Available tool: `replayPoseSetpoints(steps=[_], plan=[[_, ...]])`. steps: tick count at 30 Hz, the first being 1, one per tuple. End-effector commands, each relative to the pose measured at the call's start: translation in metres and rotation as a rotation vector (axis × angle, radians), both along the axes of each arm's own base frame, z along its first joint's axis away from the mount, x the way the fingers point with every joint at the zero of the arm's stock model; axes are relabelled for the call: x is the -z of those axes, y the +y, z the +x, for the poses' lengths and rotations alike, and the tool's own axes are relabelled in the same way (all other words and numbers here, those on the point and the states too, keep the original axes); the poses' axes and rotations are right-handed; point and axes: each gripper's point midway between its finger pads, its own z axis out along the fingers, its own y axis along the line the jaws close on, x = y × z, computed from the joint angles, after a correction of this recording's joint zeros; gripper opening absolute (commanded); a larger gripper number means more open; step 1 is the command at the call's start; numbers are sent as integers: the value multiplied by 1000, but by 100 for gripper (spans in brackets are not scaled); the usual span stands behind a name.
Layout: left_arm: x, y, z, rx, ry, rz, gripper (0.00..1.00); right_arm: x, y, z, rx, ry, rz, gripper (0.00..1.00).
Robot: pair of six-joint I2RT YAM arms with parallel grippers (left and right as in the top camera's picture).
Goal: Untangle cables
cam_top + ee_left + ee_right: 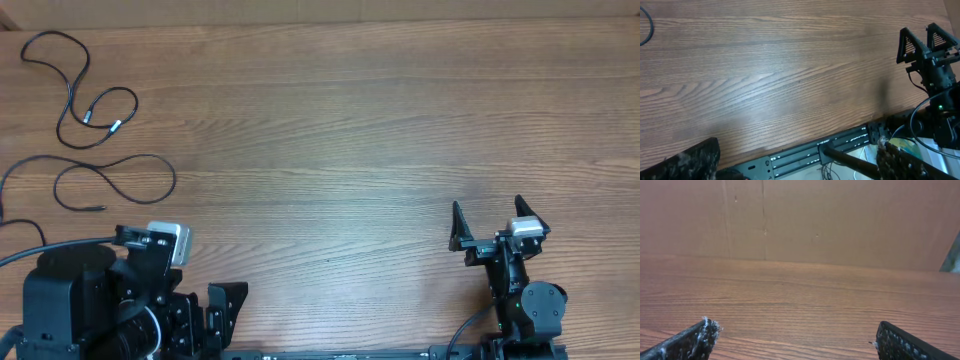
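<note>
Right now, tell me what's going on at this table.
Nothing is being handled at the moment. Two thin black cables lie loose at the far left of the table. The upper cable has silver tips, and the lower cable lies in a loop apart from it. The left gripper and the right gripper are both open and empty. Each sits near its own base at the front edge, well away from the cables.

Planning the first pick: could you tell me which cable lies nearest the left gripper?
The lower cable, a single wide loop just beyond the left gripper; the silver-tipped cable lies farther back.
</note>
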Motion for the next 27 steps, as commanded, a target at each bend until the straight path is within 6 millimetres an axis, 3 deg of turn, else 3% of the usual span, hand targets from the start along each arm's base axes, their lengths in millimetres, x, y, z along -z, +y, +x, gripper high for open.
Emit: replayPoseSetpoints(steps=[1,17,22,27], plan=[[2,1,0,-10,7,2,100,2,-3,0,16,-4,-1,100],[5,1,1,48,-31,40,100,2,-3,0,16,-4,-1,100],[10,-13,12,210,-199,54,100,2,-3,0,16,-4,-1,100],[15,-43,21,472,-484,35,100,2,-3,0,16,-4,-1,100]])
